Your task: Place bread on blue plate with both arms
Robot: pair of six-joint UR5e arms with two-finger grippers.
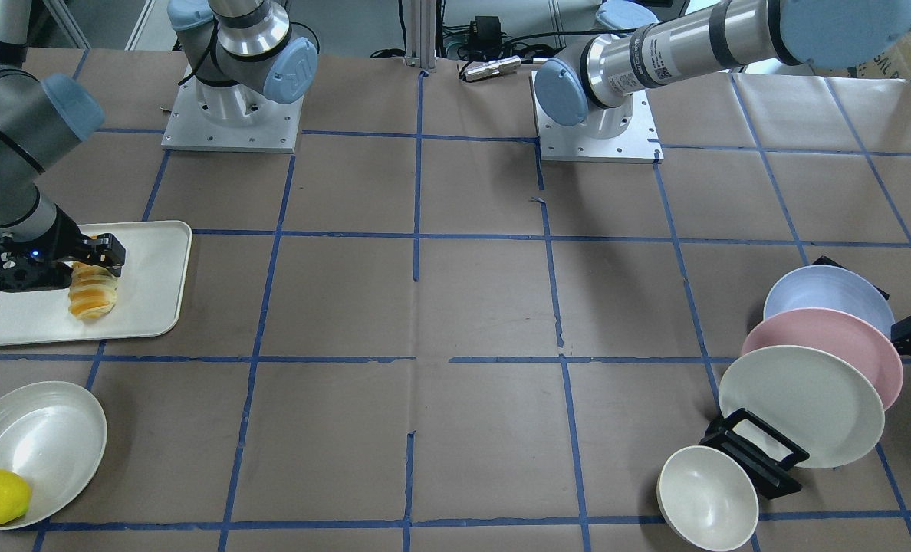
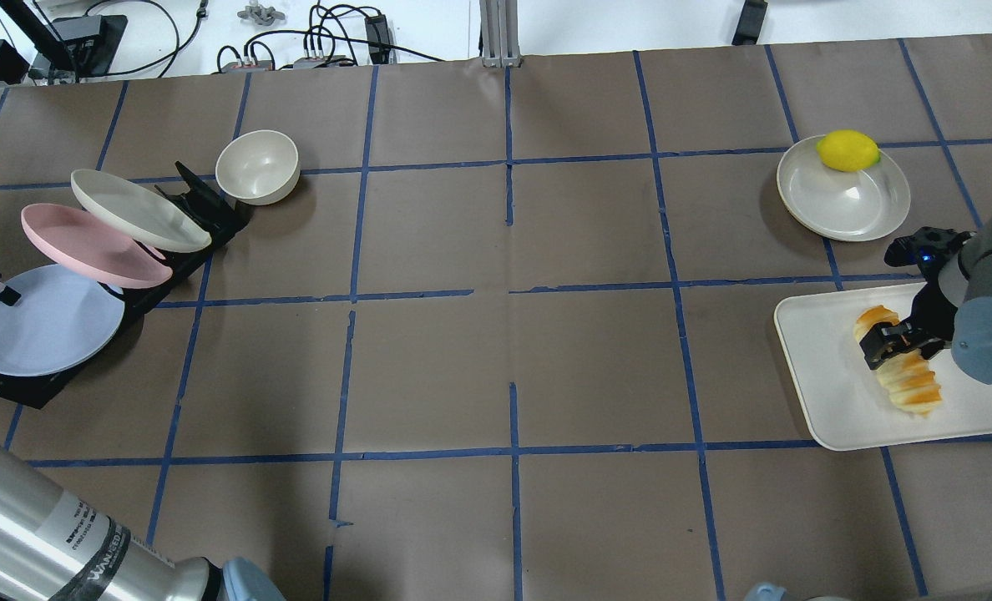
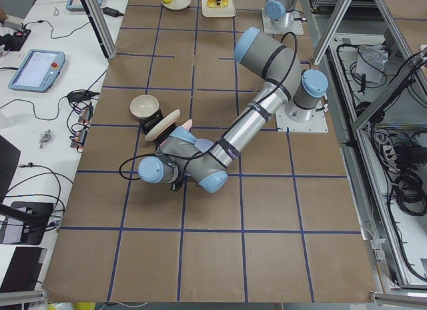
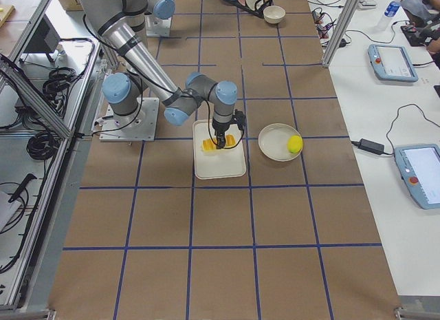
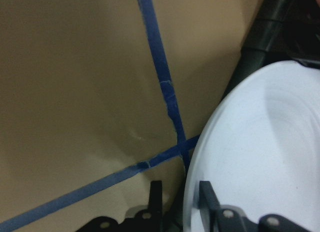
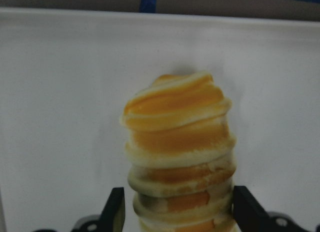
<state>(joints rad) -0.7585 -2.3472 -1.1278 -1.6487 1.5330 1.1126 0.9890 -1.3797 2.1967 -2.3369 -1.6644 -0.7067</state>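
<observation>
The bread (image 1: 93, 295) lies on a white tray (image 1: 149, 291) at the table's right end, also in the overhead view (image 2: 909, 380). My right gripper (image 2: 901, 346) is down over it. In the right wrist view its fingers (image 6: 116, 209) stand on either side of the loaf (image 6: 177, 142), close to it, with a thin gap on one side. The blue plate (image 2: 45, 321) leans lowest in a black rack. My left gripper (image 5: 180, 197) is open with the plate's rim (image 5: 260, 152) between its fingers.
A pink plate (image 2: 87, 246) and a cream plate (image 2: 137, 209) lean in the same rack (image 2: 204, 204) above the blue one. A cream bowl (image 2: 258, 165) sits beside the rack. A lemon (image 2: 847, 150) rests on a white plate (image 2: 847, 209) beyond the tray.
</observation>
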